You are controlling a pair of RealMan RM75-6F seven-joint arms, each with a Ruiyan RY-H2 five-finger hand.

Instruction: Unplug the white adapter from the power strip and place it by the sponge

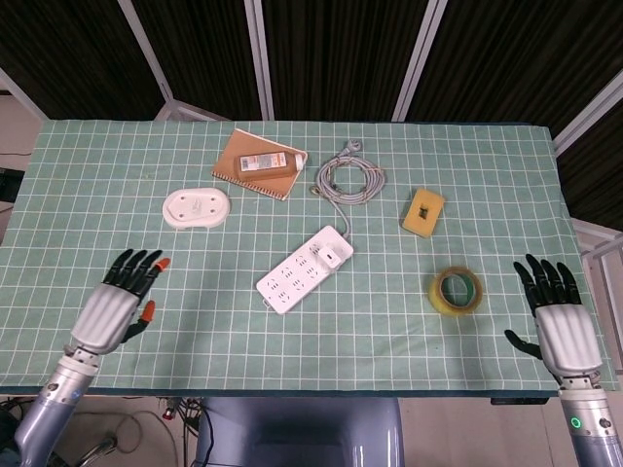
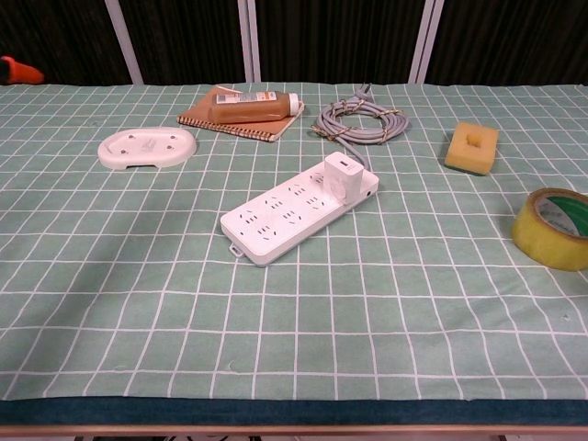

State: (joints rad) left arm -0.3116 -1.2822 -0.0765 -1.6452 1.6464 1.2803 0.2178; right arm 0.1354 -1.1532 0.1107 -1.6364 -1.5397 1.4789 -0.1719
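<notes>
Left hand (image 1: 119,305), head view: fingers spread, holding nothing, above the near left of the desk (image 1: 117,156). Right hand (image 1: 557,321): fingers likewise apart and empty, at the near right edge, beside the yellow tape roll (image 1: 458,291). White adapter (image 1: 332,255) sits plugged into the far end of the power strip (image 1: 304,269) at mid-desk; the sponge (image 1: 423,212) lies well apart to its right. Chest view: adapter (image 2: 343,175) upright in the strip (image 2: 298,210), sponge (image 2: 472,148) far right; only an orange fingertip (image 2: 18,69) shows at the upper left edge.
</notes>
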